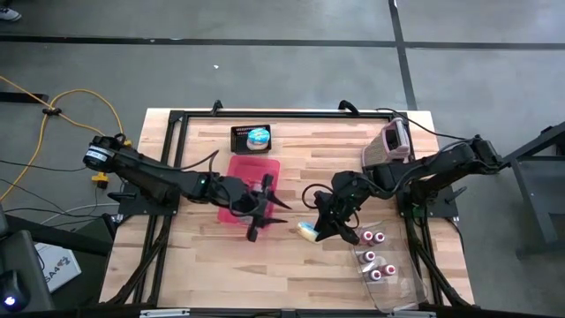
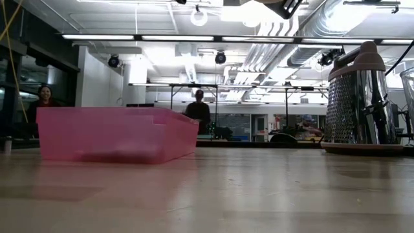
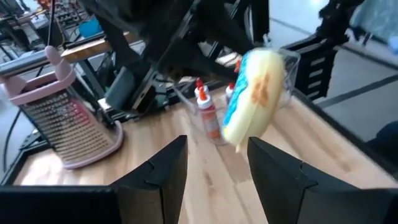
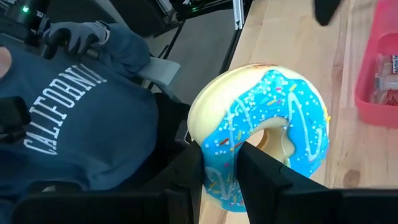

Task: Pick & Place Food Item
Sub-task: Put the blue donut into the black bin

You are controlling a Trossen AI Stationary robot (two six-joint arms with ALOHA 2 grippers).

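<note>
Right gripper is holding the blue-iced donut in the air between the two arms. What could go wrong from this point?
1. The right gripper pinches only one side of the donut's ring, so the donut could twist or slip out.
2. The left gripper, open, sits over the pink bin close to the donut; the arms could collide if the donut goes there.
3. The sauce bottles in the clear tray stand just beside the right gripper and could be knocked.

A bin [image 1: 252, 181] sits mid-surface [image 1: 300, 155], a small tray [image 1: 250, 139] behind it, a grater [image 1: 391, 144] at far right, and bottles [image 1: 378, 256] at near right.
</note>
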